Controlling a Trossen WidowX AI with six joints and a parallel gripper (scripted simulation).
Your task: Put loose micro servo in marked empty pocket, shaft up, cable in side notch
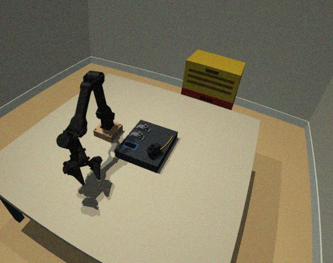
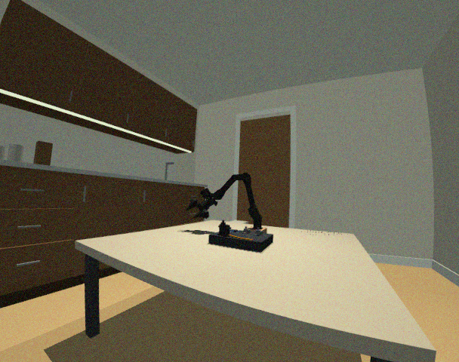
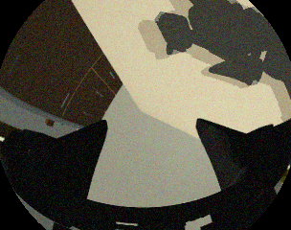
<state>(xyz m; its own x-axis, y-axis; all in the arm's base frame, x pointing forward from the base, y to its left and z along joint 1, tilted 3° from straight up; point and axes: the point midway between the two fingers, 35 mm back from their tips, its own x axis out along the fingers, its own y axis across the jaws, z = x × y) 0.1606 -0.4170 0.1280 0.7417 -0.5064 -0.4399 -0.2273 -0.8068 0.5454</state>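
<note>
The loose micro servo, a small black block (image 1: 154, 149) (image 2: 223, 228), stands on the dark deck (image 1: 137, 162) (image 2: 237, 243) near its front right, with an orange cable (image 1: 168, 142) running from it along the deck. Its small tip points up in the exterior view. The pocket's blue outline (image 1: 136, 147) is at the deck's left side, and the pocket looks empty. My gripper (image 1: 91, 181) (image 2: 191, 213) (image 3: 153, 124) is wide open with nothing between its fingers. It hangs above the table, left of and in front of the deck, apart from it. The side notch is too small to make out.
Two grey fitted servos (image 1: 143, 127) (image 1: 137, 135) sit behind the pocket on the deck. The arm's wooden base (image 1: 104, 134) stands just left of the deck. The gripper's shadow falls on the table (image 1: 189, 198). A yellow cabinet (image 1: 214, 70) stands beyond the table.
</note>
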